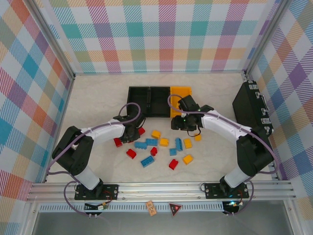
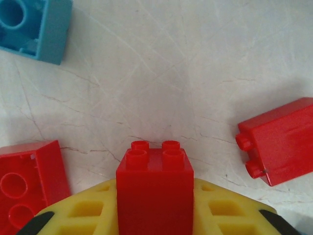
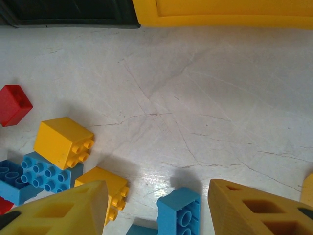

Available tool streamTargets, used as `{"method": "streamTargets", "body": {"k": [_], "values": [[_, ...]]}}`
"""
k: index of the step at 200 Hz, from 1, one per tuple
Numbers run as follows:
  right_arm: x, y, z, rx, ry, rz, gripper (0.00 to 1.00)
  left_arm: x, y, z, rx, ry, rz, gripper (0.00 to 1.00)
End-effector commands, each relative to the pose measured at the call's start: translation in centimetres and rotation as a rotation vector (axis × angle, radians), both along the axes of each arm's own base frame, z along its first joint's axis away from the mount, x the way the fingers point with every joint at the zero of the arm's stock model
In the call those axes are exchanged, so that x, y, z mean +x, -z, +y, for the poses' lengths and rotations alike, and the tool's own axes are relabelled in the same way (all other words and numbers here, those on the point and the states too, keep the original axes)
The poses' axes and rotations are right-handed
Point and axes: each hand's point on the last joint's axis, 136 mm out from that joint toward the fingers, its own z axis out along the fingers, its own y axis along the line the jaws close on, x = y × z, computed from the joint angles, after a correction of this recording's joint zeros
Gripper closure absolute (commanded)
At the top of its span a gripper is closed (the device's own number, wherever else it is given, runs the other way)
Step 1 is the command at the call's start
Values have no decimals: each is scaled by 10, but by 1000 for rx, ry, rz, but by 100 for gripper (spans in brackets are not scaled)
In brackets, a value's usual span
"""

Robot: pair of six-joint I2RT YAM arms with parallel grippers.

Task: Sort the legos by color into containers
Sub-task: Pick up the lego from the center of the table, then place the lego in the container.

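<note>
Now, step: left gripper (image 2: 154, 218) clamped shut on a red lego (image 2: 154, 186), low among other red ones.
Next move: lift clear, carry to a black bin (image 1: 139, 101); which bin takes red is unclear.
Pose: elbow bent, wrist pitched down.
Other side: right gripper (image 3: 157, 196) partly open, empty, near the yellow bin (image 3: 220, 14).

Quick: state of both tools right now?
Left tool: closed on a red brick.
Right tool: open, holding nothing.

A lab test booth: checked cloth walls (image 1: 161, 34), aluminium frame (image 1: 161, 188), bolted arms (image 1: 102, 132)
</note>
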Motion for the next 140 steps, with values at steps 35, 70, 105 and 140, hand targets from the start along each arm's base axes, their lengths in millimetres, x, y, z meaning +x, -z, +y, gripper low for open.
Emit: {"method": "streamTargets", "body": {"k": [35,70,105,140], "values": [[-5,-22,15,112,-43,-46,43,25,-43,-25,-74,101,-57,77],[-8,-38,24,190,-73,-80,43,42,-64,-56,-161,172,-75,79],[-8,-49,24,238,-66,-117,43,61,-80,-86,-214,231,-97,80],[-8,-49,16,218,-34,-123,43,84,-88,-112,-250,269,-113,80]]}}
